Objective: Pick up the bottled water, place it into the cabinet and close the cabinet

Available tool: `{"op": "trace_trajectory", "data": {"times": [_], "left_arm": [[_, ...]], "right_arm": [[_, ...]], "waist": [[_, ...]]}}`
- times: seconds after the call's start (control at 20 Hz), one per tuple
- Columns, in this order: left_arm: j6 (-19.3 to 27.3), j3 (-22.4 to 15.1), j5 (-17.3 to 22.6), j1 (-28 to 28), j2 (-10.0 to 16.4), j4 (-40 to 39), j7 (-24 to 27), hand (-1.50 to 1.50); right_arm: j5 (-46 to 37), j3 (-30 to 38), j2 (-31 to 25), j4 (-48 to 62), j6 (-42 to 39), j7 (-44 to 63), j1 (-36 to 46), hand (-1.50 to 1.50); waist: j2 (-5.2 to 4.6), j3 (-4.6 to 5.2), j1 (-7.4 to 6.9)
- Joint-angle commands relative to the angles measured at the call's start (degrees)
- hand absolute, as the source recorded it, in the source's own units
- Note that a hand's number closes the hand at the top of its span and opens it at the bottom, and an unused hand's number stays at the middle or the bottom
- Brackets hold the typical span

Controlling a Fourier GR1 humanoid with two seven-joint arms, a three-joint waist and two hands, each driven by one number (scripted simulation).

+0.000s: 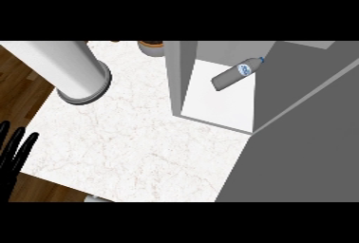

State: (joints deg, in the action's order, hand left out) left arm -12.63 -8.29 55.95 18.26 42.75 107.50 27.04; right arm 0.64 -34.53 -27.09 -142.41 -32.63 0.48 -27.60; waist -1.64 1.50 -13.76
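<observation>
Bottled water (238, 73) is noted lying inside the open cabinet (176, 71), upper right. Left robot hand (15, 148) is rested open, left edge. Placement is judged done; closing the cabinet is required next.

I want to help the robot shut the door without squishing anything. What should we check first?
1. Bottled water is inside the cabinet: ok. It lies on its side on the white shelf.
2. Bottle is out of the door's way: looks ok, since it sits well back from the shelf's front edge.
3. Cabinet door is shut: not ok, it stands open.
4. Left robot hand is free: ok. It rests open at the view's left edge, holding nothing.
5. Right robot hand is at the door: cannot tell, it is not in view.
</observation>
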Motion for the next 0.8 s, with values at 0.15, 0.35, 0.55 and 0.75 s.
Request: {"op": "trace_trajectory", "data": {"times": [0.15,0.35,0.55,0.75], "left_arm": [[-0.8,0.9,0.8,0.0,0.9,-1.0,-0.6,-1.5],[-1.1,1.5,0.9,-0.4,0.7,-1.2,-0.1,-1.5],[-2.1,1.7,1.8,-0.7,0.9,-1.2,-0.3,-1.5],[-2.6,2.0,1.4,-0.4,1.2,-2.0,-0.2,-1.5]], "right_arm": [[-1.8,-5.4,0.9,-1.0,-1.4,6.5,7.1,1.5],[-1.2,-4.8,0.8,-1.0,-1.3,6.9,8.0,1.5],[0.6,-4.6,2.1,0.3,-0.5,6.5,7.8,1.5],[2.9,-5.2,2.6,1.0,-0.5,6.2,6.3,1.5]], "waist": [[-0.34,0.24,-0.25],[-0.06,0.31,0.42],[-0.65,0.25,0.65],[-1.48,0.32,-0.02]]}}
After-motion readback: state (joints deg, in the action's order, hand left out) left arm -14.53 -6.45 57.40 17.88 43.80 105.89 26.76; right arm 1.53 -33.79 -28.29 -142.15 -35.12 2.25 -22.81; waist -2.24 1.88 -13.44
